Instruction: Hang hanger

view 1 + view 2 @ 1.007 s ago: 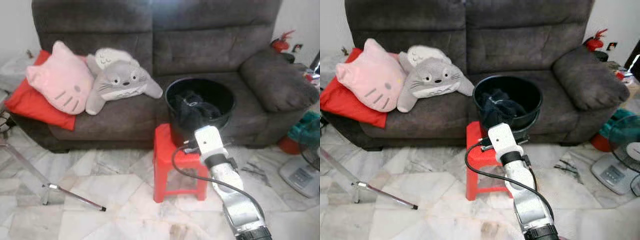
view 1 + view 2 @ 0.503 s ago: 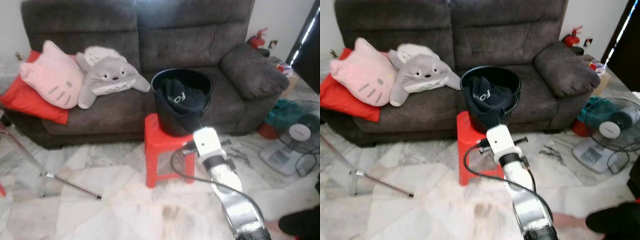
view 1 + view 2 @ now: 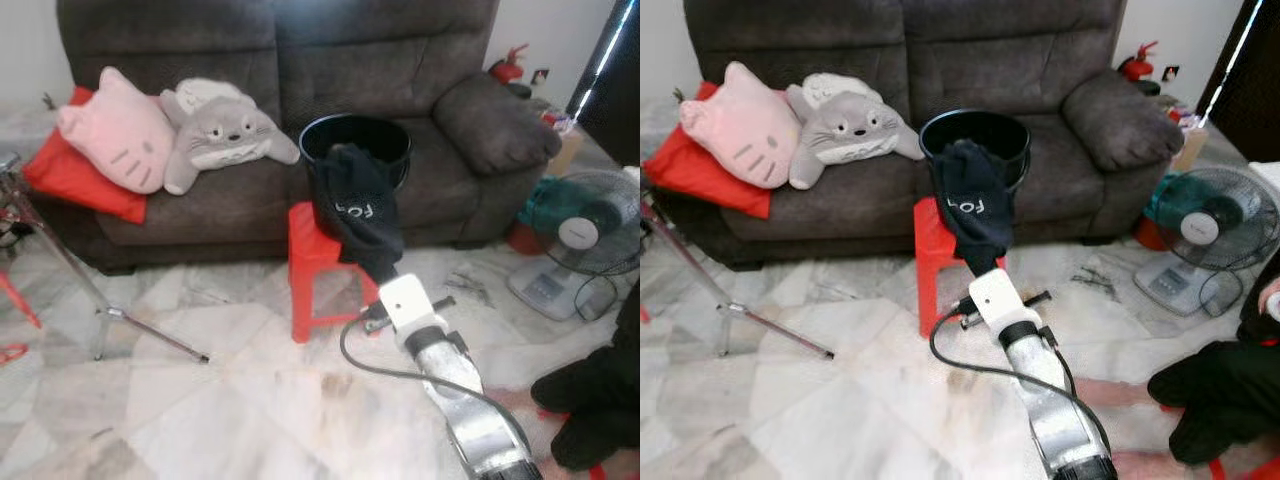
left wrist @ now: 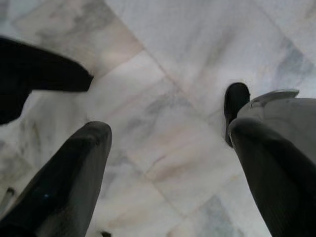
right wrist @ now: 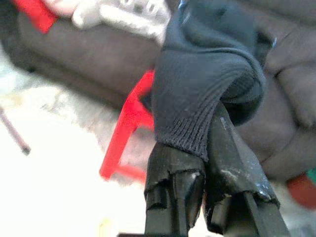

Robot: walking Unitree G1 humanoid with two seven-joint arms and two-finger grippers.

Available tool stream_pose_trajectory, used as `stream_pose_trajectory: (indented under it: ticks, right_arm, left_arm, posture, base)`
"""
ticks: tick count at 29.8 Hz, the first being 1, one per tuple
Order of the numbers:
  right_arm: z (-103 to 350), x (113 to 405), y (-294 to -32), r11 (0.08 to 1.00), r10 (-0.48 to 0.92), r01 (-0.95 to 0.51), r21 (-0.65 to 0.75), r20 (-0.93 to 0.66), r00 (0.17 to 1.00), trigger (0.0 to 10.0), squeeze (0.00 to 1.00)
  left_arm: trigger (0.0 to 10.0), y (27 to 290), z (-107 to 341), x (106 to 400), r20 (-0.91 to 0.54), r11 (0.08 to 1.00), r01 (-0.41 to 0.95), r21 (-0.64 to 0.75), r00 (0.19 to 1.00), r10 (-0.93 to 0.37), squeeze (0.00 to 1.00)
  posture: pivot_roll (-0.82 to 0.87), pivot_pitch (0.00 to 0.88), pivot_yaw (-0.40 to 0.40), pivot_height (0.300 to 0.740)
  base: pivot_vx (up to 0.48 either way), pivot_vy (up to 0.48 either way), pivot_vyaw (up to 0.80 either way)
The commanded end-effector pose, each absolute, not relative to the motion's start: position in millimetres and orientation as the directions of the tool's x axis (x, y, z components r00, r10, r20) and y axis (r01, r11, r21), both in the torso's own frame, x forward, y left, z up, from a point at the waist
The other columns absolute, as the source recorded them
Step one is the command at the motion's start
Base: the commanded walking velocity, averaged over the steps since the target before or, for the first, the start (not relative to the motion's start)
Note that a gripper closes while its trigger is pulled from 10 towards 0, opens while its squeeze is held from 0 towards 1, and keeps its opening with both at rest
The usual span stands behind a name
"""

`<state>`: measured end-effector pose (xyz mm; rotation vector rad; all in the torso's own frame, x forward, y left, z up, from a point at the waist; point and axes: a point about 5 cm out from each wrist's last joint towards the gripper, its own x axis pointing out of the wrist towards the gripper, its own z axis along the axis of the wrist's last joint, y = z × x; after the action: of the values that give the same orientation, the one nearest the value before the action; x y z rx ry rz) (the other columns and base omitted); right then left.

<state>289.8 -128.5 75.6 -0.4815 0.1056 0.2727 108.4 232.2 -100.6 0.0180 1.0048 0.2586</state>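
The dark garment (image 3: 358,208), bundled inside the black bucket (image 3: 391,140) 1 second ago, now trails over its rim, drawn toward the robot. The right gripper (image 5: 205,148) has both fingers clamped on its ribbed hem to lift it. Left gripper (image 4: 168,148) moves empty, fingers apart. I see what looks like part of a red hanger at the far left.
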Motion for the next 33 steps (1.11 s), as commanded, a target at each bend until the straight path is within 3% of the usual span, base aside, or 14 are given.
stream_pose_trajectory:
  ticks: [1, 6, 11, 14, 22, 26, 33]
  right_arm:
    - [75.8, 290.3, -121.3, 0.841, 0.274, -0.327, -0.431, -0.181, 0.944, 10.0, 0.0]
    - [61.6, 284.7, -118.4, 0.793, 0.321, -0.42, -0.441, -0.282, 0.904, 10.0, 0.0]
    - [34.1, 276.3, -132.4, 0.76, 0.275, -0.474, -0.445, -0.441, 0.854, 10.0, 0.0]
    - [7.8, 262.9, -144.3, 0.706, 0.249, -0.553, -0.443, -0.576, 0.779, 10.0, 0.0]
    - [-25.9, 237.4, -156.7, 0.678, 0.196, -0.615, -0.403, -0.708, 0.679, 10.0, 0.0]
    - [-26.6, 237.0, -153.1, 0.682, 0.207, -0.614, -0.397, -0.701, 0.682, 10.0, 0.0]
    - [-8.8, 255.5, -148.5, 0.793, 0.209, -0.485, -0.368, -0.584, 0.784, 10.0, 0.0]
  left_arm:
    - [10.0, 235.9, -100.4, 106.7, -0.834, 0.968, -0.203, 0.147, 0.501, 0.232, 0.0]
    - [10.0, 235.8, -100.4, 106.7, -0.834, 0.968, -0.201, 0.148, 0.5, 0.232, 0.0]
    - [10.0, 235.5, -100.5, 106.7, -0.834, 0.968, -0.203, 0.149, 0.5, 0.233, 0.0]
    - [10.0, 235.4, -100.5, 106.9, -0.834, 0.967, -0.207, 0.149, 0.5, 0.235, 0.0]
    - [10.0, 235.7, -100.4, 107.0, -0.833, 0.966, -0.209, 0.151, 0.5, 0.238, 0.0]
    - [10.0, 236.3, -100.3, 107.0, -0.834, 0.967, -0.202, 0.154, 0.499, 0.237, 0.0]
    - [10.0, 237.2, -100.0, 107.1, -0.833, 0.967, -0.202, 0.157, 0.499, 0.239, 0.0]
  posture:
    - [-0.17, 0.0, 0.081, 0.74]
    - [-0.17, 0.0, 0.079, 0.74]
    - [-0.17, 0.0, 0.076, 0.74]
    - [-0.17, 0.0, 0.074, 0.74]
    - [-0.16, 0.0, 0.076, 0.74]
    - [-0.16, 0.0, 0.079, 0.74]
    - [-0.16, 0.0, 0.084, 0.74]
  base:
    - [0.0, 0.0, 0.0]
    - [0.0, 0.0, 0.0]
    - [0.0, 0.0, 0.0]
    - [0.0, 0.0, 0.0]
    - [0.0, 0.0, 0.0]
    - [0.0, 0.0, 0.0]
    - [0.0, 0.0, 0.0]
